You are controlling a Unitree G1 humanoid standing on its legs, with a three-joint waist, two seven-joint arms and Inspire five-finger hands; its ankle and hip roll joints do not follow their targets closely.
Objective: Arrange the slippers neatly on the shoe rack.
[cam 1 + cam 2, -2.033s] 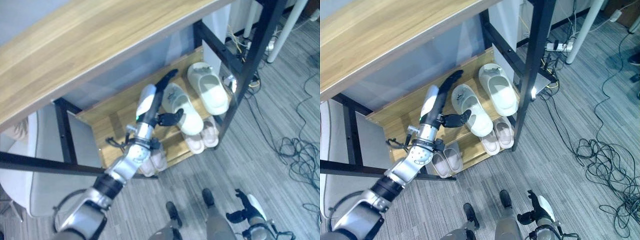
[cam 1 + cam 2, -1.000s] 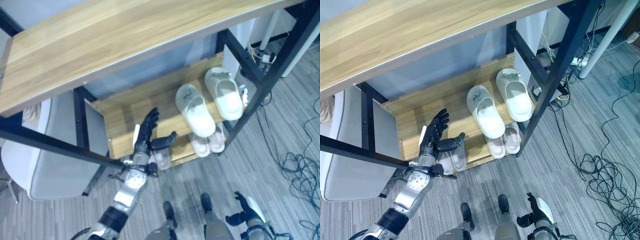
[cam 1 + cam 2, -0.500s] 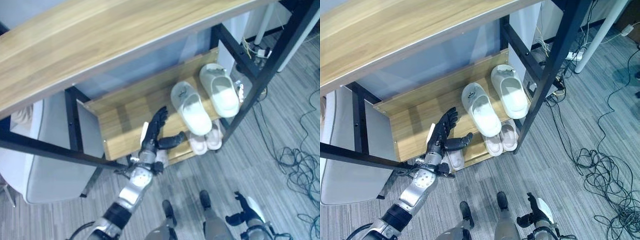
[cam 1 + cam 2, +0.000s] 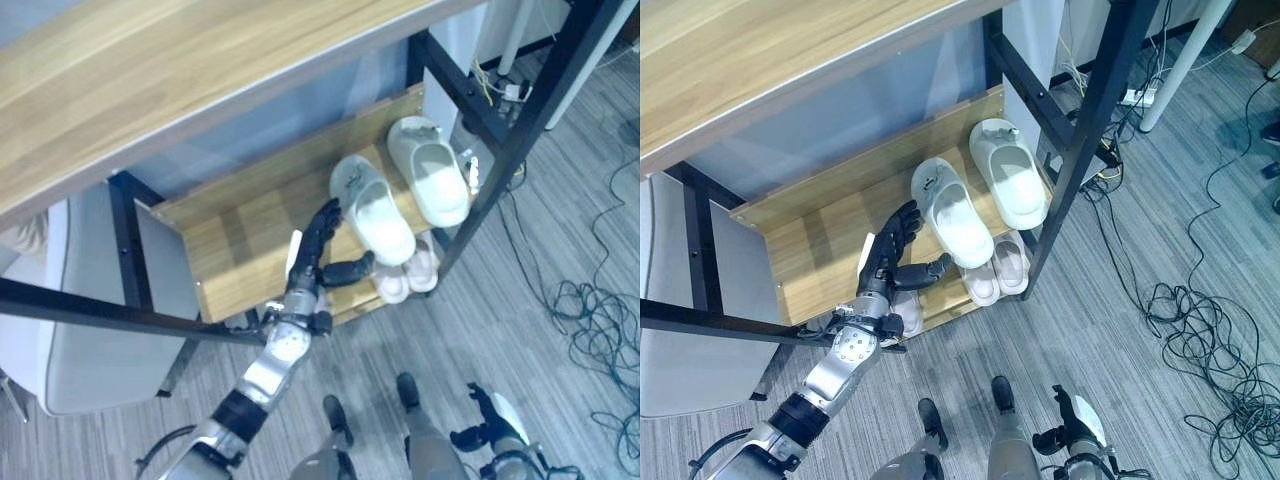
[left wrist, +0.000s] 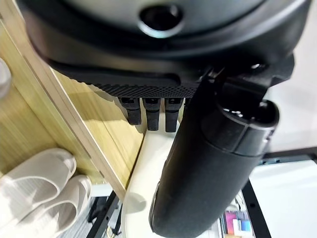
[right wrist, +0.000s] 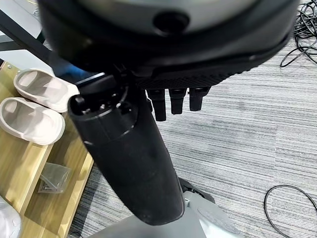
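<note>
Since half a second ago the left hand [image 4: 892,258] has edged closer to the pale slippers, so its thumb now lies just short of the nearer one's heel end, where before there was a clearer gap; some of that change may be the camera shifting, since the whole rack sits differently in the frame. The left arm rises from the lower left of the head views toward the centre, forearm stretched up and over the front edge of the shoe rack [image 4: 810,250]. The fingers [image 4: 322,225] are straight and spread loosely, pointing toward the back of the shelf, and the thumb sticks out sideways toward the slippers; the hand holds nothing. The two light slippers [image 4: 952,223] and [image 4: 1009,185] lie side by side at centre right on the wooden shelf, toes toward the back, the nearer one angled slightly and overhanging the edge. Below them, on the lower shelf, sits a small pair of pinkish slippers [image 4: 407,276], and another pair [image 4: 904,312] seems to lie under the wrist, though mostly hidden. The right hand [image 4: 1072,432] hangs low at the bottom right of the frame over the grey floor [image 4: 1160,220], fingers relaxed and empty.
</note>
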